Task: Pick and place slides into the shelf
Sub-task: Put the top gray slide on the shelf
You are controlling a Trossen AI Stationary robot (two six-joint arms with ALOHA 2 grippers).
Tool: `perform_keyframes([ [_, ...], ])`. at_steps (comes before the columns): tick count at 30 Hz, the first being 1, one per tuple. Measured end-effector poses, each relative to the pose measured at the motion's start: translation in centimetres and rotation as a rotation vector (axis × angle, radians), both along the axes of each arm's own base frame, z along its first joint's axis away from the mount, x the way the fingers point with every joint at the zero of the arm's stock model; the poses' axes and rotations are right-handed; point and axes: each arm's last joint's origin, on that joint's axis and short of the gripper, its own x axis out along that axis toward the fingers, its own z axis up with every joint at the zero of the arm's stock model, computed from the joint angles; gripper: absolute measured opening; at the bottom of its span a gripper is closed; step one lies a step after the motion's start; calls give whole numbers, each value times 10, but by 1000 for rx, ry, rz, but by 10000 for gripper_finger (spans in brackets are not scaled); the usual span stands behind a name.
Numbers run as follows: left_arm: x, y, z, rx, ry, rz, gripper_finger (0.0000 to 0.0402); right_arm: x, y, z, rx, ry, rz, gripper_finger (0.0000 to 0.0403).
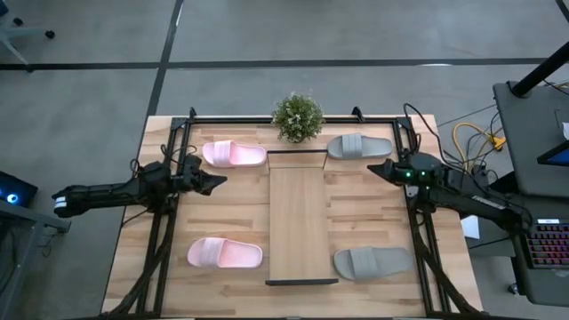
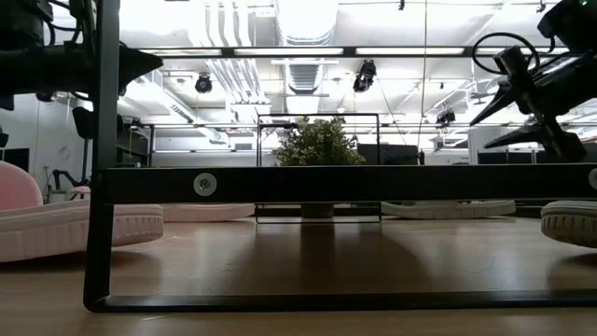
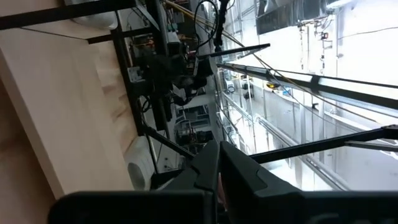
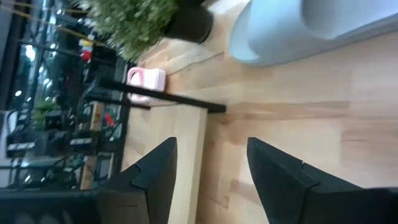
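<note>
Two pale pink slides lie sole-down left of the shelf, one far (image 1: pixel 235 154) and one near (image 1: pixel 225 253). Two grey slides lie right of it, far (image 1: pixel 359 147) and near (image 1: pixel 372 262). The shelf (image 1: pixel 302 218), a light board with black wire end rims (image 2: pixel 326 182), sits mid-table with nothing on it. My left gripper (image 1: pixel 219 181) hovers shut between the pink slides, pointing toward the shelf. My right gripper (image 1: pixel 373 169) hovers open just near of the far grey slide (image 4: pixel 311 25), with its fingers (image 4: pixel 280 174) above bare wood.
A small potted plant (image 1: pixel 298 117) stands at the table's far edge, behind the shelf. Black frame rails (image 1: pixel 164 240) run along the table's left and right sides. Bare wood (image 1: pixel 356 209) shows between the shelf and the slides.
</note>
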Motion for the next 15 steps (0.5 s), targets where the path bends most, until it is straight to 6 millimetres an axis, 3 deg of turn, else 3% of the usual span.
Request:
perform_keyframes([
  [8, 0, -1, 3, -7, -36, -18, 0, 0, -15, -6, 60, 75, 1, 196],
  [15, 0, -1, 3, -3, -37, -17, 0, 3, -44, -3, 65, -1, 61, 196],
])
